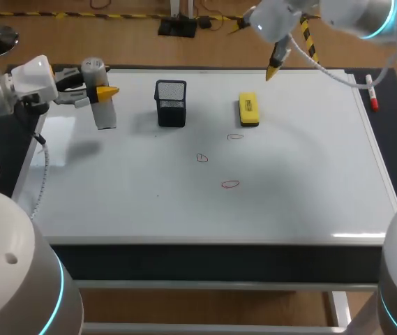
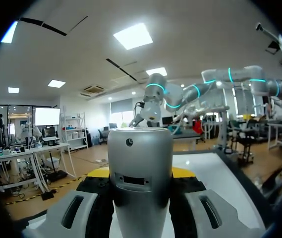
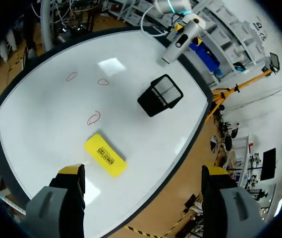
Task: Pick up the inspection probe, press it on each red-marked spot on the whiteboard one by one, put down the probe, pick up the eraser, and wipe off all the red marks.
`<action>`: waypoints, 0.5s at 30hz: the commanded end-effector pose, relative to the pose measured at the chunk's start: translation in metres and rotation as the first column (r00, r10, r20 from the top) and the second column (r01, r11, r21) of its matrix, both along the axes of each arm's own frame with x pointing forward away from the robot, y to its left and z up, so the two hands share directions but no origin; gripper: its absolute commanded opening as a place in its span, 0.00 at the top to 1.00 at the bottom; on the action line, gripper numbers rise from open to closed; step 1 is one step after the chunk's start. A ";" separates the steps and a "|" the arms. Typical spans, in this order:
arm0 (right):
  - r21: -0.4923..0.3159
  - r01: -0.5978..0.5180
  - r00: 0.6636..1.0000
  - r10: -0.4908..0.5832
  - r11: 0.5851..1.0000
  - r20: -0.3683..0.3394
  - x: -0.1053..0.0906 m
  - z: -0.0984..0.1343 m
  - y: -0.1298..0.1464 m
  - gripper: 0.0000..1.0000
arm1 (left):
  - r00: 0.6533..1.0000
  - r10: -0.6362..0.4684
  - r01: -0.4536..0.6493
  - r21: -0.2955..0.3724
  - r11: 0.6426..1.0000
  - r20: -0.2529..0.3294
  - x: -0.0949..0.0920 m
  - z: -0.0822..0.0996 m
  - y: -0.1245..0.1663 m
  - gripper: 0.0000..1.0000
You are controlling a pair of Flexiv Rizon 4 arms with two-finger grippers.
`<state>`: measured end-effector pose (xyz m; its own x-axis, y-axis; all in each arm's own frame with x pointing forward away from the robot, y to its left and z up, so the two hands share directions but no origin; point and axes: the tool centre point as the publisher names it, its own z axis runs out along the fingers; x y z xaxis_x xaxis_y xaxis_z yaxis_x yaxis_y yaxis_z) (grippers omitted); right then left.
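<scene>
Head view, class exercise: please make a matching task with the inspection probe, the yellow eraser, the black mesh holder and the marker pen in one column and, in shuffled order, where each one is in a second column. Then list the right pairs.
Things
1. inspection probe
2. eraser
3. mesh holder
4. marker pen

Places
A. lying along the right edge of the whiteboard
B. lying flat on the whiteboard, beyond the red marks
C. gripped by the left end effector
D. standing on the whiteboard, between the inspection probe and the eraser

Pairs: 1-C, 2-B, 3-D, 4-A
</scene>
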<state>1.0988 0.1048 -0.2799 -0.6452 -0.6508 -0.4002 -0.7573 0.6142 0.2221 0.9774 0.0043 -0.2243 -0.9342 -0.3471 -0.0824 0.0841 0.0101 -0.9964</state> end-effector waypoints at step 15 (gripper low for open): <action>-0.389 -0.521 0.853 0.471 0.759 -0.224 -0.021 -0.066 -0.012 0.00 | 1.000 -0.002 0.002 -0.003 1.000 0.003 0.001 -0.001 0.000 1.00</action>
